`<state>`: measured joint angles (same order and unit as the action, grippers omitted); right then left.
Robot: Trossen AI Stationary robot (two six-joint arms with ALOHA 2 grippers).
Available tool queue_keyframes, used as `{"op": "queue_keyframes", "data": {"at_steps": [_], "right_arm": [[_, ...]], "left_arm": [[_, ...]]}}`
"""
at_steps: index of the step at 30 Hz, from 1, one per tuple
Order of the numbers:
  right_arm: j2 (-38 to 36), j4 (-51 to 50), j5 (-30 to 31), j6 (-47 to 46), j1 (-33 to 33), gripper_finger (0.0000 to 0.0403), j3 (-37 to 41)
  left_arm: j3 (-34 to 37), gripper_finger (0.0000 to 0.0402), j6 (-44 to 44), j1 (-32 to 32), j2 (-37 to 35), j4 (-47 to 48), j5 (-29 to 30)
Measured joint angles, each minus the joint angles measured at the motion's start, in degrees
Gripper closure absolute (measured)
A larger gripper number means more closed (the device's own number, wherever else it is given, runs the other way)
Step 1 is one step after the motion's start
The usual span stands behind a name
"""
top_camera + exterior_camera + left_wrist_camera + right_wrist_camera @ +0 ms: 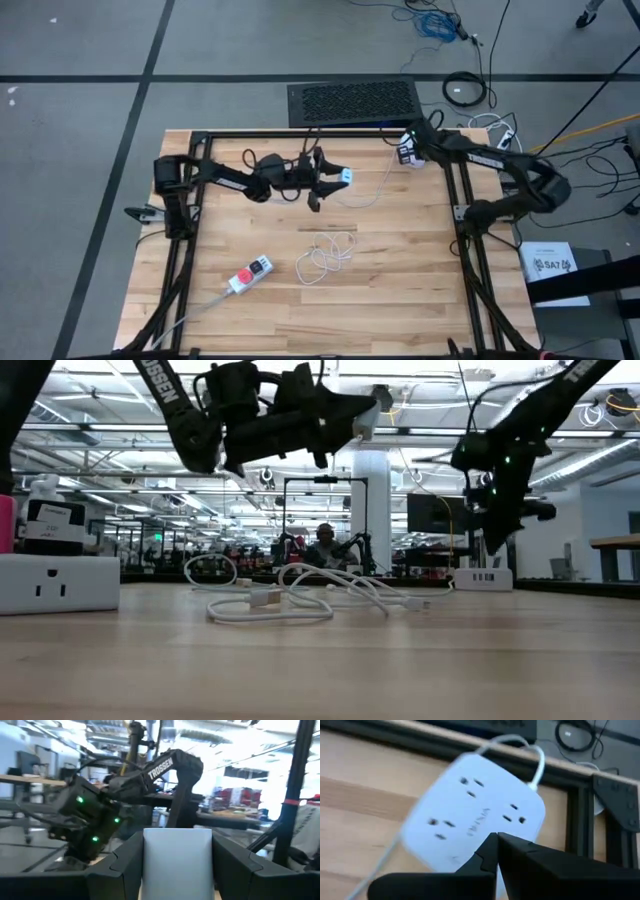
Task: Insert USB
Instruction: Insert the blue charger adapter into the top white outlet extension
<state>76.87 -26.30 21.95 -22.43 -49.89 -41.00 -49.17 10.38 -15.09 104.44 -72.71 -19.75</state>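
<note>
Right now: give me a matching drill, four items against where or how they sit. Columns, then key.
Items
1. left gripper
2. right gripper
3. white USB cable
4. power strip with the red plug

Places or states
A. loose coil lying mid-table
B. fingers shut, just above the white power strip at the table's far right corner
C. near the table's front left, on its own cord
D. raised above the table, holding a white block

Pairs: 1-D, 2-B, 3-A, 4-C
</note>
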Motion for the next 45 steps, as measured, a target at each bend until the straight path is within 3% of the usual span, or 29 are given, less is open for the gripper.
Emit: {"op": "queue_keyframes", "data": {"at_steps": [5,9,18,27,32,38,45], "right_arm": [[4.0,4.9,-2.7,1.1,-1.4,0.0403,2.2],[5.3,7.0,-5.3,1.1,1.6,0.0403,3.4],[4.6,5.0,-15.3,-1.7,19.0,0.0403,3.5],[4.6,5.2,-17.9,-11.0,37.8,0.0403,3.5],[4.1,5.1,-18.0,-16.3,44.7,0.0403,3.7],[3.1,4.5,-18.0,-20.3,49.6,0.0403,3.9],[2.9,4.2,-18.0,-22.9,52.3,0.0403,3.9]], "left_arm": [[3.3,0.0212,-1.8,0.0,-1.8,-0.4,1.7],[4.1,0.0212,-2.0,-0.3,-1.8,-0.1,2.3],[4.4,0.0212,-2.1,-0.7,-1.8,0.6,2.3],[4.6,0.0212,-5.9,2.4,-1.1,9.0,1.9],[5.8,0.0212,-6.2,5.4,3.8,-0.2,2.1],[7.4,0.0212,-0.7,6.6,12.4,-15.1,2.7],[1.7,0.0212,2.6,9.4,20.5,-16.5,4.6]]}}
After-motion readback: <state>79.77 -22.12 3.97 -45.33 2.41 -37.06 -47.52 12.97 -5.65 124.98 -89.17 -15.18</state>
